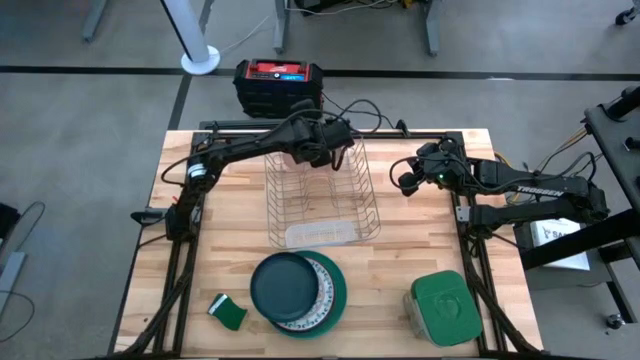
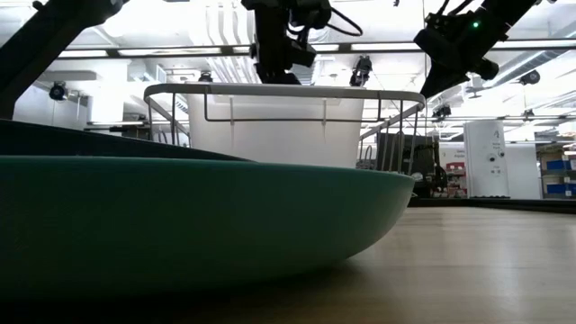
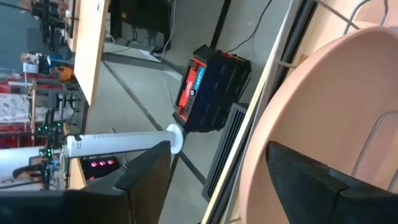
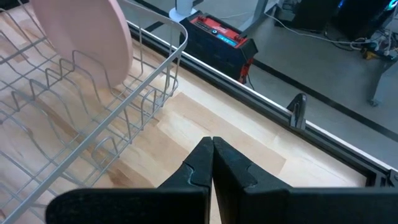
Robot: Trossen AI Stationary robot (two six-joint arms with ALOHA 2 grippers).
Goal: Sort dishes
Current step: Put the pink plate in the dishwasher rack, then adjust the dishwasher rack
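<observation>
The salmon-pink plate (image 4: 87, 37) stands on edge between the wire tines at the far end of the dish rack (image 1: 320, 195). My left gripper (image 3: 217, 149) hangs open over that end of the rack (image 1: 330, 150), its fingers on either side of the plate's rim (image 3: 267, 118). Near the table's front edge lies a stack: the dark teal plate (image 1: 283, 285) on top, the white ornamented plate (image 1: 322, 272) under it, the bright teal-green plate (image 1: 338, 300) at the bottom. My right gripper (image 4: 212, 155) is shut on nothing, above the table right of the rack (image 1: 408, 182). My left gripper stands open about the pink plate's upper rim, coming from above at a slant. One finger (image 3: 317, 180) lies in front of the plate's face (image 3: 348, 93), and I cannot tell whether it touches it. The other finger (image 3: 146, 180) is clear of the rim.
A green sponge (image 1: 228, 312) lies at the front left and a square green-lidded container (image 1: 440, 305) at the front right. A red and black box (image 1: 278, 85) sits on the floor beyond the table's far edge. Bare wood shows between rack and right arm.
</observation>
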